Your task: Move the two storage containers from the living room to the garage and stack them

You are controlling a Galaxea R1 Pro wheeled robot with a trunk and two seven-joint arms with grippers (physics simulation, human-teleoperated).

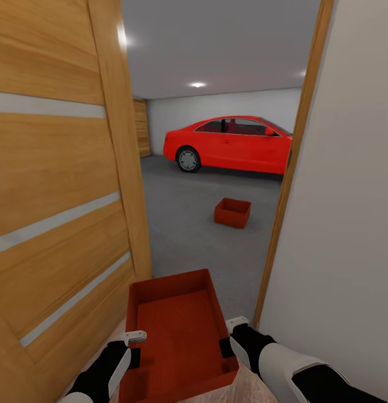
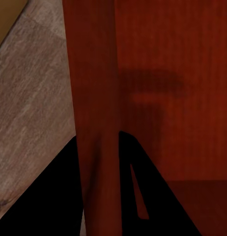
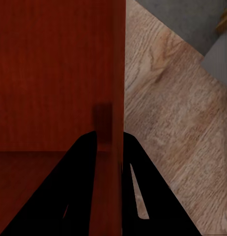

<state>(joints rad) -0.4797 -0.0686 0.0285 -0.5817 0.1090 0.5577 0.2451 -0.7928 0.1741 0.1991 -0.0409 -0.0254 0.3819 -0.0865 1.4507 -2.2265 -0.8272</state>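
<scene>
I hold the long shallow storage container [image 1: 177, 330] low in front of me, one gripper on each long wall. My left gripper [image 1: 133, 346] is shut on its left wall, my right gripper [image 1: 229, 338] on its right wall. In the left wrist view the gripper [image 2: 98, 142] straddles the red wall [image 2: 94, 73]; in the right wrist view the gripper [image 3: 111, 135] pinches the tray wall [image 3: 116, 59]. The deeper, squarer storage container [image 1: 232, 212] sits on the garage's grey concrete floor [image 1: 182, 224], beyond the doorway.
An open wooden door [image 1: 54, 196] stands close on my left. The door frame [image 1: 289, 184] and a white wall [image 1: 345, 196] are on my right. A red car [image 1: 230, 143] is parked at the back of the garage. Light wood planks [image 3: 167, 113] lie under the tray.
</scene>
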